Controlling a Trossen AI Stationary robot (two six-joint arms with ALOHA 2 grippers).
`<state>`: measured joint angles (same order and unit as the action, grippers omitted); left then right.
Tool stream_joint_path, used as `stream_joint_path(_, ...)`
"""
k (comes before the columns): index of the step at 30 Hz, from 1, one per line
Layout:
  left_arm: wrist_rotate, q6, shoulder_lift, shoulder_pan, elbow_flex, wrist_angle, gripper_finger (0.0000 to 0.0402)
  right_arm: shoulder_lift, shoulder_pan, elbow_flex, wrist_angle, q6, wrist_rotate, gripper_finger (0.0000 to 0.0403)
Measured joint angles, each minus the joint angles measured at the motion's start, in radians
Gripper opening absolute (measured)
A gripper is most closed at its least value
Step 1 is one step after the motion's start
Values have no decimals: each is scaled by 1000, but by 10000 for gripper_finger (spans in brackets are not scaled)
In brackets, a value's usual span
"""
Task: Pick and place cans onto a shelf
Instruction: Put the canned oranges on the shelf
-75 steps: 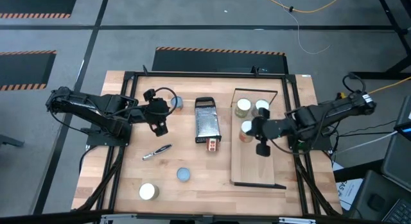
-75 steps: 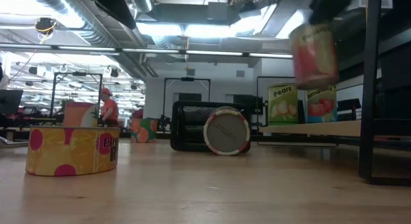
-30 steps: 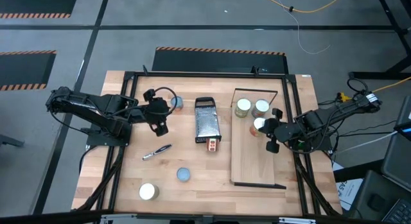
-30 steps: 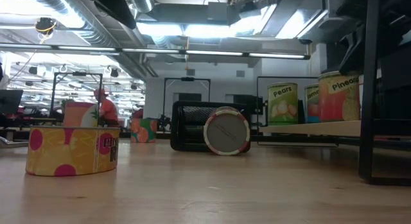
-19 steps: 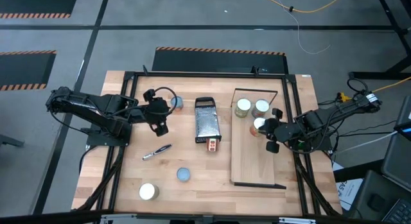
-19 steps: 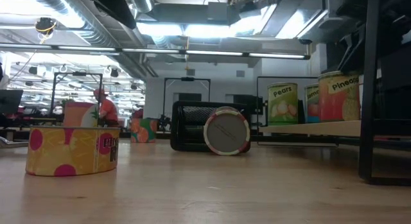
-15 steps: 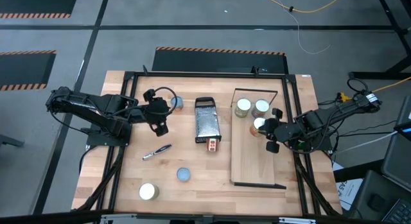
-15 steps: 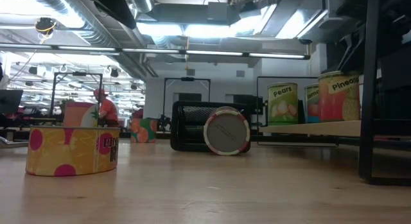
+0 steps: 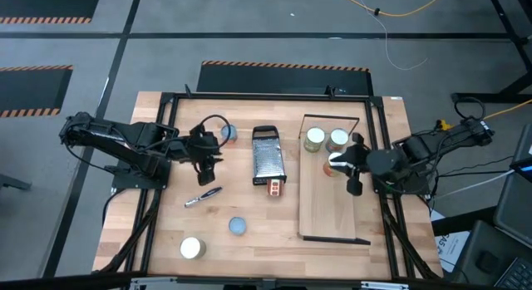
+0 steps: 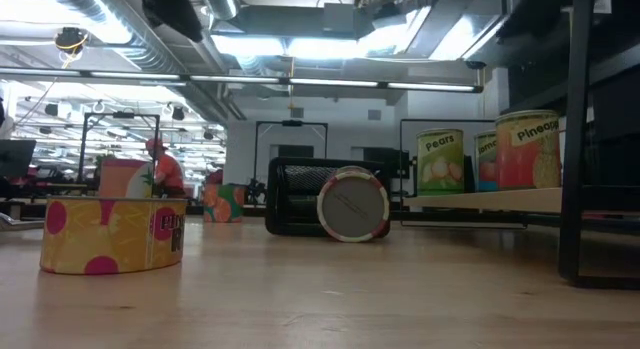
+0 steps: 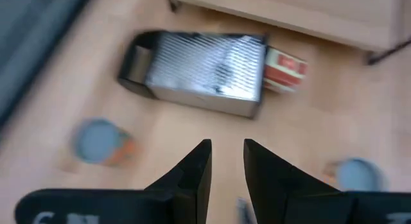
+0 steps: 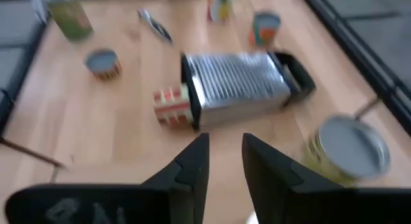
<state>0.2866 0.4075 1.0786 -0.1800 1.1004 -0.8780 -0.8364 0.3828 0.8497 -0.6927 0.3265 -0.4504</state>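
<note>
We're counting three cans (image 9: 324, 145) standing at the shelf's (image 9: 331, 207) twelve-o'clock end; five wait on the tabletop (image 9: 229, 199). Right pincer (image 9: 353, 166) is hovering open, empty; left pincer (image 9: 205, 154) likewise.

A light wooden tabletop (image 9: 166, 232) carries a flat metal grater with a black handle (image 9: 268, 157); right of the grater lies a long light-wood shelf board (image 9: 328, 207), bearing three tins (image 9: 315, 139) at its far end.

Overhead and table-level views — both wrist cameras share the grater (image 11: 202, 73).
</note>
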Motion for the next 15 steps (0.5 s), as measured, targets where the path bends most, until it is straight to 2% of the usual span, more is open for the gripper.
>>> stream_joint_path(5, -156, 140, 9, -88, 0, 3, 84, -16, 0, 0, 126, -103, 49, 96)
stream_joint_path(10, -170, 326, 59, -262, 0, 16, 79, -49, 0, 0, 199, -156, 111, 96)
stream_joint_path(15, -176, 488, 148, -471, 0, 87, 78, -97, 0, 0, 234, -154, 113, 96)
